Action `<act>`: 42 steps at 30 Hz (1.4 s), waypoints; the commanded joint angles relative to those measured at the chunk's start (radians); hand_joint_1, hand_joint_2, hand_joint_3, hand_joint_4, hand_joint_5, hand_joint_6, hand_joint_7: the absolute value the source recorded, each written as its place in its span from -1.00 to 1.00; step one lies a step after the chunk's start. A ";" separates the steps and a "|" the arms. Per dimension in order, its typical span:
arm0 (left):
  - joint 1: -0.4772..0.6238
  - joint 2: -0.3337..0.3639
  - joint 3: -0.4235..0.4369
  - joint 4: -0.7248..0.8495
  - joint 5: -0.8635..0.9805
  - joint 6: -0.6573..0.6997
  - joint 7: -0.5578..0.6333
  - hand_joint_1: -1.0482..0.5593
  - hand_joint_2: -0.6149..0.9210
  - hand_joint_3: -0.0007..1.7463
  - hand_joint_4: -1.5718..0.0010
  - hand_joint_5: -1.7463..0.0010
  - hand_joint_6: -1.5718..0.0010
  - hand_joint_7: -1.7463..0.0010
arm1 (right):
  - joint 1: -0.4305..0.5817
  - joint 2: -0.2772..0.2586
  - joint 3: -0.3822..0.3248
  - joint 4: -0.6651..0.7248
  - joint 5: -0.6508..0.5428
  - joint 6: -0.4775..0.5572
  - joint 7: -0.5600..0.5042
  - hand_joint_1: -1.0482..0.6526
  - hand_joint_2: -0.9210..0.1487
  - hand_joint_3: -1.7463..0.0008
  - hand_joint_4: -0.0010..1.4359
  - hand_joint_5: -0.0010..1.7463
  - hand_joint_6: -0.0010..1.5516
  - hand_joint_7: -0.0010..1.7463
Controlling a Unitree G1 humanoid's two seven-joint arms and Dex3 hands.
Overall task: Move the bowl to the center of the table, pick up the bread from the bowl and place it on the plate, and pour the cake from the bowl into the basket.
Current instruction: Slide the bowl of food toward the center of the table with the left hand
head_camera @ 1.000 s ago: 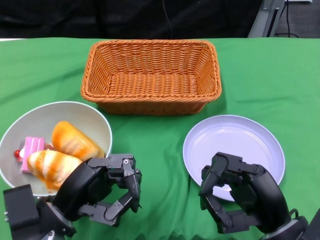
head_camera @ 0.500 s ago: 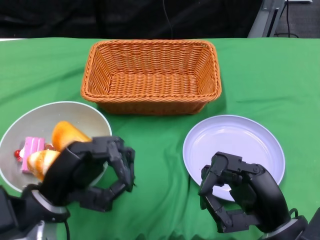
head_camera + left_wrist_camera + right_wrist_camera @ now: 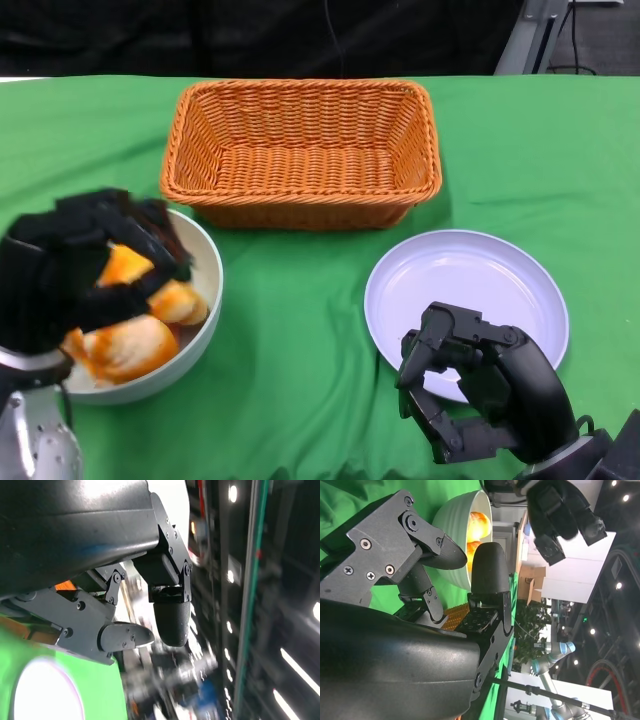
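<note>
So the bowl (image 3: 195, 300) sits way over by the left edge of the tabletop (image 3: 300, 330), nowhere near center yet, with the bread (image 3: 125, 345) piled inside. The cake isn't visible from here, the hand covers that part. The left hand (image 3: 70, 275) is right above the bowl, blurry in the head view, so I can't tell if its fingers are touching the rim or holding anything. In the left wrist view they look apart with nothing between them. The right hand (image 3: 480, 395) hangs over the near rim of the plate (image 3: 470, 270), fingers curled in on nothing. The basket (image 3: 300, 150) is toward the far edge. Key thing: the bowl lies directly under the left hand and well apart from the right, so I'd say the left takes it and slides it rightward toward center.
</note>
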 commanded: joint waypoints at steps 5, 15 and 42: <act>-0.136 0.087 0.108 0.234 -0.025 -0.133 0.018 0.10 1.00 -0.69 -0.10 0.18 -0.37 0.91 | 0.000 -0.006 -0.010 0.007 0.008 -0.011 -0.005 0.12 -0.06 -0.37 0.11 0.95 -0.08 0.60; -0.214 0.169 0.185 0.451 0.095 -0.302 0.175 -0.16 1.00 -0.81 0.00 0.93 0.01 1.00 | -0.003 -0.002 -0.012 0.013 0.014 -0.003 -0.004 0.12 -0.05 -0.38 0.11 0.95 -0.07 0.60; -0.252 0.360 -0.017 0.781 0.544 -0.051 0.671 -0.42 1.00 -0.71 0.54 0.99 0.50 0.99 | 0.007 -0.004 -0.008 0.002 0.020 0.006 -0.001 0.13 -0.04 -0.40 0.12 0.96 -0.07 0.60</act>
